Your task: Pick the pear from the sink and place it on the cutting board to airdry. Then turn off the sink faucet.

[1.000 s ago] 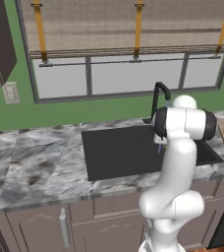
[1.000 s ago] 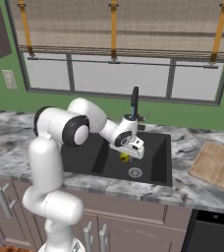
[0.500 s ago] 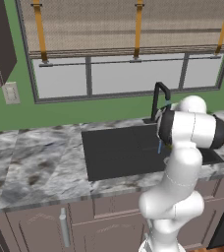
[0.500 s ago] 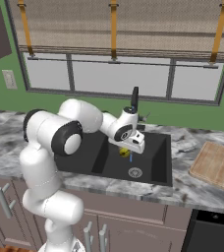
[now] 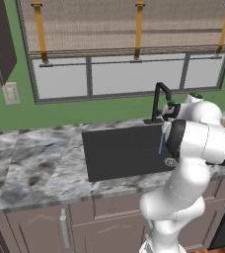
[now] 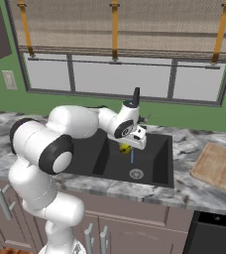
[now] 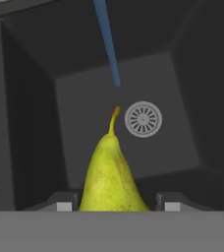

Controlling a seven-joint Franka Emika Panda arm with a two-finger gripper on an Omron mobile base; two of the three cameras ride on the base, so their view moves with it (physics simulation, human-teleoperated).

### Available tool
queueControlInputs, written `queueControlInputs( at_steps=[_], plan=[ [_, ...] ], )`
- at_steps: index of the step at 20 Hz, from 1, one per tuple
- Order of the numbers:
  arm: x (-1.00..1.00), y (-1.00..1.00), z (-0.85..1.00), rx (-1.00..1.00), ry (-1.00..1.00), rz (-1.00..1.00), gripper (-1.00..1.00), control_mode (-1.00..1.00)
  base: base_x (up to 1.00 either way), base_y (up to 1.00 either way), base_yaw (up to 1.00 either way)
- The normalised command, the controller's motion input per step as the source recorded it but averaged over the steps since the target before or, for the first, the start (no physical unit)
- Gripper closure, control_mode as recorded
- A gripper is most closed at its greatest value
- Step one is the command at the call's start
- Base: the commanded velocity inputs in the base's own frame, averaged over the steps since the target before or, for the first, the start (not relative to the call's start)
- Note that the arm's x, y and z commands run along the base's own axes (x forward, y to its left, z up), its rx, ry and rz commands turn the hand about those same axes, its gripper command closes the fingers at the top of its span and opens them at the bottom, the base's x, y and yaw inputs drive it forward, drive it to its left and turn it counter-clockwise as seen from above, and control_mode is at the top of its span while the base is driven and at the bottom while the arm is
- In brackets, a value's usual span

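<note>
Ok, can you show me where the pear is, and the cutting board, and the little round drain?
pear (image 7: 112, 174): hand view, middle of its yellow-green body.
cutting board (image 6: 218, 165): right base view, middle of the tan top.
drain (image 7: 143, 119): hand view, centre of the silver ring.

- A rendered home kitchen.
- Grey marbled tabletop with a dark sink set in it and a black gooseneck faucet running water.
- Base cabinets with bar handles below.
- Green wall, wide window with a woven blind.
- Wooden cutting board beside the sink.
</note>
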Motion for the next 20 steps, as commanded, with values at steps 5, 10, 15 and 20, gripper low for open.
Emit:
queueControlInputs(
  at_steps=[5, 10, 15, 20],
  plan=[
    [-0.41, 0.00, 0.38, 0.00, -0.03, 0.01, 1.00, -1.00, 0.00, 0.00, 0.00],
    [-0.47, 0.00, 0.38, -0.01, -0.04, 0.00, 1.00, -1.00, 0.00, 0.00, 0.00],
    [-0.58, 0.00, 0.34, -0.02, -0.02, 0.00, 1.00, -1.00, 0.00, 0.00, 0.00],
    [-0.64, 0.00, 0.31, -0.04, -0.02, 0.00, 1.00, -1.00, 0.00, 0.00, 0.00]
  ],
)
